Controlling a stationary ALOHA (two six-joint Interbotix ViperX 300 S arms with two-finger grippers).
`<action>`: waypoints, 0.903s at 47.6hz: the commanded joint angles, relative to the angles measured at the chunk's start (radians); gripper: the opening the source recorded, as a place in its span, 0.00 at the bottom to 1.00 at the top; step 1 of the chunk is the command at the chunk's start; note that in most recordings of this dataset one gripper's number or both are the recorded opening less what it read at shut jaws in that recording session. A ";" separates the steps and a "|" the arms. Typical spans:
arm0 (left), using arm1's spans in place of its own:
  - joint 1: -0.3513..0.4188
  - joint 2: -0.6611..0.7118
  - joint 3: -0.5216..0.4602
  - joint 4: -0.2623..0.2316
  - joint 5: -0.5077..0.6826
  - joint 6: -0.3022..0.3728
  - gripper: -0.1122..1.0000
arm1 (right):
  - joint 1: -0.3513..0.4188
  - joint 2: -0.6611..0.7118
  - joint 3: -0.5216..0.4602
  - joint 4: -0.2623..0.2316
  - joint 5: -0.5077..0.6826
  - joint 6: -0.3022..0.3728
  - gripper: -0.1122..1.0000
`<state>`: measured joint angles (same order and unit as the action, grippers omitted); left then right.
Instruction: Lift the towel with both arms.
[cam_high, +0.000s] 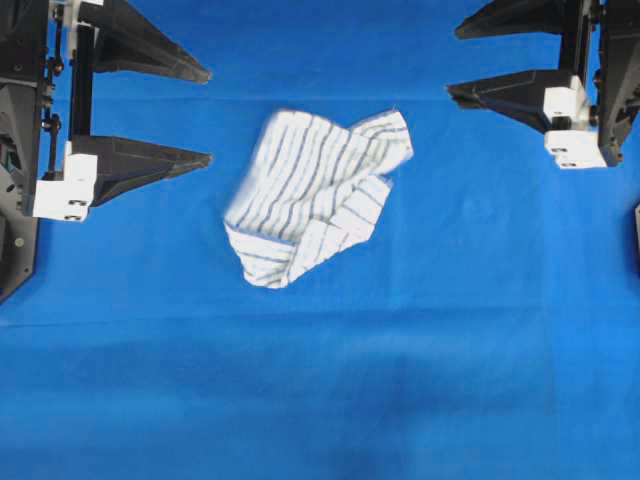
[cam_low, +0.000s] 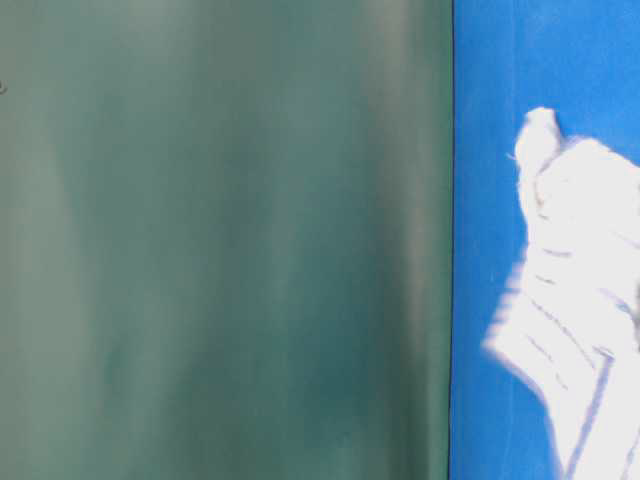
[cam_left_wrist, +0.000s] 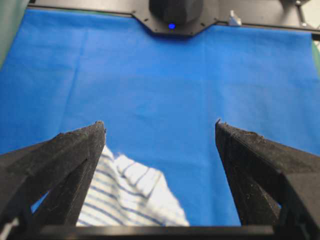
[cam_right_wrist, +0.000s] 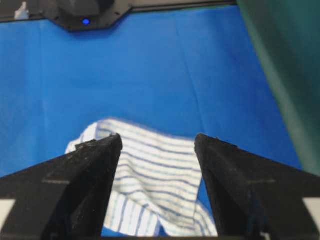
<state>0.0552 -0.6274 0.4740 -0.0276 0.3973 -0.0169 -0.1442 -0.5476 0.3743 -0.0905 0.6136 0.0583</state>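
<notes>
Both tools, left tool (cam_high: 205, 116) and right tool (cam_high: 455, 62), have fingers spread wide apart, nothing held, towel (cam_high: 315, 195) crumpled on the blue worktop (cam_high: 320, 400) between them.

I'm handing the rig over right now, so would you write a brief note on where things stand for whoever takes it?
Left gripper: open, empty, left of the towel, not touching it.
Right gripper: open, empty, at upper right, also apart from it.
Towel: crumpled in a loose heap on the blue cloth, between the two grippers; its outline is blurred in the overhead view.
Done: nothing holds now.
Left: grip the towel with both grippers and lift.
</notes>
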 joint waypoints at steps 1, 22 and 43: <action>-0.006 0.002 0.006 0.000 -0.017 0.003 0.91 | 0.000 -0.005 -0.005 -0.002 -0.006 0.002 0.68; -0.055 0.120 0.229 0.000 -0.239 0.003 0.91 | 0.015 0.008 0.232 0.014 -0.161 0.023 0.68; -0.083 0.316 0.364 0.000 -0.382 -0.003 0.91 | 0.098 0.222 0.344 0.034 -0.402 0.040 0.68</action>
<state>-0.0184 -0.3298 0.8360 -0.0276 0.0460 -0.0199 -0.0629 -0.3528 0.7240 -0.0644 0.2531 0.0966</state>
